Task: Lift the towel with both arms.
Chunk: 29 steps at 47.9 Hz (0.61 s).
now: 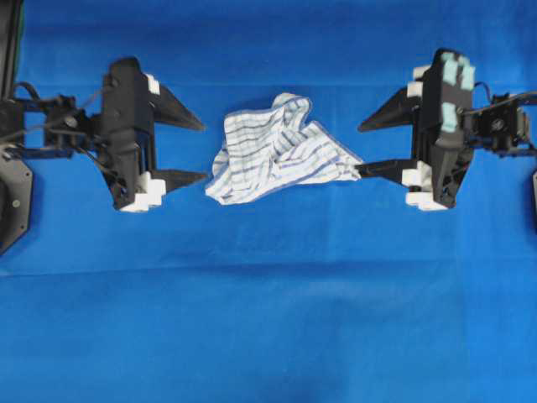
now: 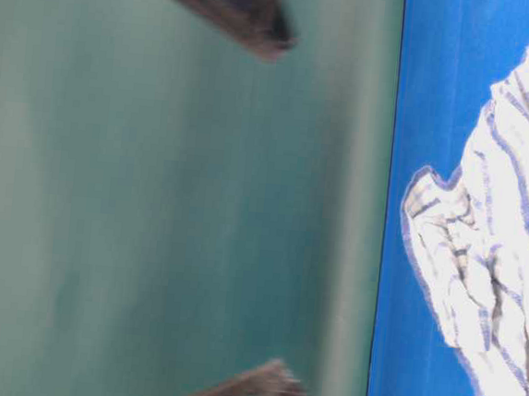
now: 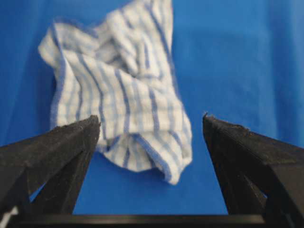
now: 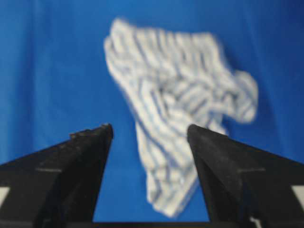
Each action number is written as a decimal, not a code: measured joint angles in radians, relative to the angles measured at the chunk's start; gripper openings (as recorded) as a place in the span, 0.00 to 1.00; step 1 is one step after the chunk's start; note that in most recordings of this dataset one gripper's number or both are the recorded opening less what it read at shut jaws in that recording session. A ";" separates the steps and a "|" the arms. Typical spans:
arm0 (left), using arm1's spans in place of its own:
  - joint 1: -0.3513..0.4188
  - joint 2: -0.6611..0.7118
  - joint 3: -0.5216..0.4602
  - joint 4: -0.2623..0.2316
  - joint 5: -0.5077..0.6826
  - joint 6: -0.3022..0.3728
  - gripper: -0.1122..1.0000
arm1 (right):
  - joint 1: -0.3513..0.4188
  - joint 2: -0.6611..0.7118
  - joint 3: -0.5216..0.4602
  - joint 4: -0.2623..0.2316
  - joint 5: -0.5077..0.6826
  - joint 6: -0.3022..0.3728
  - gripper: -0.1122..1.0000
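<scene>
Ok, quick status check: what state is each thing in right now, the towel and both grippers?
towel: crumpled in a heap, lying on the blue sheet, not lifted.
left gripper: open, facing the towel's edge, holding nothing.
right gripper: open, one fingertip at the towel's corner, holding nothing.

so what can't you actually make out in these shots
- Table-level view: both arms show only as blurred dark shapes cut off by the edges; their height above the blue sheet is unclear.
- Right wrist view: the towel is blurred, so its folds are unclear.
- Overhead view: whether the right gripper touches the towel's corner; too small to tell.
- The towel's underside is hidden everywhere.
</scene>
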 measured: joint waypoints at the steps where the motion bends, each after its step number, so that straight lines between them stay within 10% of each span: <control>1: -0.002 0.015 0.006 0.000 -0.012 0.000 0.92 | 0.000 0.012 0.011 0.000 -0.012 0.003 0.69; 29: -0.034 0.426 0.020 0.000 -0.267 0.002 0.92 | -0.005 0.368 0.066 0.012 -0.278 0.021 0.69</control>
